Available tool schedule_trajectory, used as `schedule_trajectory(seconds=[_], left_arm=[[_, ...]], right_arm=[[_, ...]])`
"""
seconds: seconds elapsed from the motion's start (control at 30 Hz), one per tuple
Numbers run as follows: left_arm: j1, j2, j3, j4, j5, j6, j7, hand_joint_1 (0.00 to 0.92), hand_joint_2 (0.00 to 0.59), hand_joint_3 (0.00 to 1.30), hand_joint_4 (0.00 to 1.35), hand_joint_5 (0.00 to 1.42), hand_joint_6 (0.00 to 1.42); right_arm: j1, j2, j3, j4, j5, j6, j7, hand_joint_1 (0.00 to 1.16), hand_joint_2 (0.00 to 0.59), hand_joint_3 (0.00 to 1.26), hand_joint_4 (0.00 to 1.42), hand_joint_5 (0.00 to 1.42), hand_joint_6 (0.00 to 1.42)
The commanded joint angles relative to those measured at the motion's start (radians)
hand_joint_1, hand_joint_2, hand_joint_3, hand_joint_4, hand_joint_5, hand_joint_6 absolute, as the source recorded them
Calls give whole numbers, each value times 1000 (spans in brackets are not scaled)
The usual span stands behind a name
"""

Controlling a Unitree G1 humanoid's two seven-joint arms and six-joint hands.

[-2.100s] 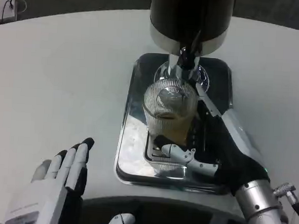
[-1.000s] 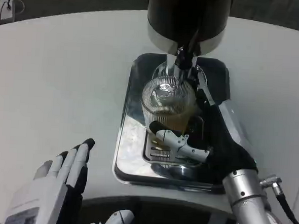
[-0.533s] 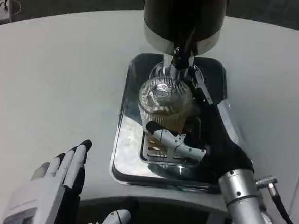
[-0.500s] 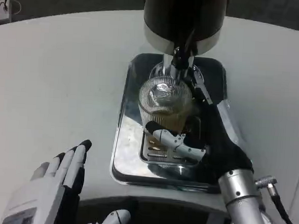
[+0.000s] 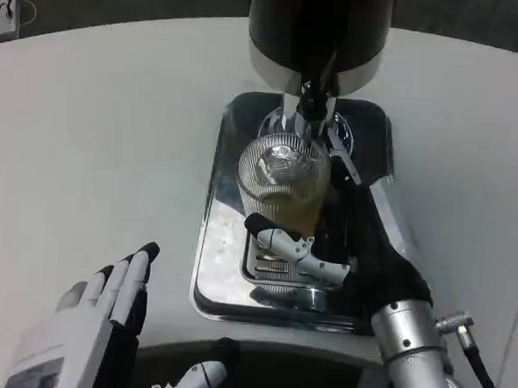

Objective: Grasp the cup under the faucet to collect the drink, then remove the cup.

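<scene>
1 right hand (image 5: 348,252) gripping cup (image 5: 282,182), tray-edged

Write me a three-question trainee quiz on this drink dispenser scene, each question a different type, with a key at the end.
1. True or false: the right hand holds the cup.
2. Multiple choice: where does the cup stand? A) on the bare table B) on the metal tray, under the faucet C) lifted clear of the tray
3. Fill in: the left hand holds nothing, its fingers ____.

Key
1. True; its fingers wrap the cup's lower part.
2. B
3. together (stretched out over the table)
</scene>
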Motion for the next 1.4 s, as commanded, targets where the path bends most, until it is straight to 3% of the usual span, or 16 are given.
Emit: schedule_trajectory(seconds=[0.03,0.37,0.6,0.73,0.87,0.97,1.13,1.4], left_arm=[[2,1,4,-2,5,10,-14,0,191,0,0,0,0],[11,-9,5,-15,6,22,-16,0,188,0,0,0,0],[10,-9,16,-25,0,28,-21,0,187,0,0,0,0],[16,-11,23,-31,-3,29,-25,0,187,0,0,0,0],[16,-13,31,-36,-4,34,-31,0,187,0,0,0,0],[11,-12,33,-37,-4,38,-35,0,187,0,0,0,0],[3,-12,32,-34,-2,44,-42,0,186,0,0,0,0],[-16,-13,22,-22,1,48,-46,0,182,0,0,0,0]], right_arm=[[17,15,14,-9,12,-12,8,691,204,63,129,195,284],[-35,32,13,44,30,-5,9,722,212,82,151,217,305],[-66,43,18,83,17,-6,-13,790,204,173,260,305,380],[-72,50,18,102,3,-1,-47,857,225,276,374,414,525],[-69,54,20,105,-14,-1,-88,962,255,395,518,632,960],[-70,59,17,107,-15,-4,-115,1102,267,532,665,836,1231],[-71,61,6,102,-10,-18,-146,1132,235,620,778,985,1388],[-57,59,-14,76,1,-47,-164,1162,164,715,887,1104,1424]])
